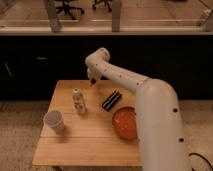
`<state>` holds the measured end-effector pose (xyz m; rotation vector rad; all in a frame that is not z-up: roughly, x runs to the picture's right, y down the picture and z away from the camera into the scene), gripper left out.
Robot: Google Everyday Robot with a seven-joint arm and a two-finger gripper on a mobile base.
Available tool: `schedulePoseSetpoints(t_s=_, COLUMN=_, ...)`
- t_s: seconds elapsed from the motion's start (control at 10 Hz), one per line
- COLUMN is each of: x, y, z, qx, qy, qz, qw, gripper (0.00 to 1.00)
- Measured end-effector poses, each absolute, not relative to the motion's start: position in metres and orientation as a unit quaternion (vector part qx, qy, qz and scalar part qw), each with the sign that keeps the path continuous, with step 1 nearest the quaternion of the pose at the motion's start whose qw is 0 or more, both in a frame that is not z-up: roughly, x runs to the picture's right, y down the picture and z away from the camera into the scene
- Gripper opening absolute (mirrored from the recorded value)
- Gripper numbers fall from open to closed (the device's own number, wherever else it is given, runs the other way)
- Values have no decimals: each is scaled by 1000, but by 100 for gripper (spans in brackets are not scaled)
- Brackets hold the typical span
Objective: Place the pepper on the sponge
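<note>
Gripper (93,80) over far edge of wooden table (85,145), about mid-width, jaws clamped narrow on pepper (93,83), pepper off the tabletop, shaker bottle (78,101) nearer and just left, black ridged block (111,100) right of that, orange bowl (125,122) near right, paper cup (53,121) near left

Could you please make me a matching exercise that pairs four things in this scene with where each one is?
Things:
1. paper cup
2. shaker bottle
3. black ridged block
4. gripper

Places:
A. lying diagonally near the middle of the table
B. over the table's far edge
C. nearest the front, at the picture's left
D. upright, between cup and block

Pairs: 1-C, 2-D, 3-A, 4-B
</note>
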<state>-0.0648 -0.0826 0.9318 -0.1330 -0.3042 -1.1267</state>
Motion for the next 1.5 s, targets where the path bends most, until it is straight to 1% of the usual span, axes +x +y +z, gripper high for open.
schedulePoseSetpoints(t_s=0.6, x=-27, y=-81, z=927, qx=-58, qy=-129, qz=-492, qw=859, gripper=0)
schedulePoseSetpoints(t_s=1.5, x=-5, y=-82, z=911, qx=-45, qy=-121, qz=-453, qw=882, gripper=0)
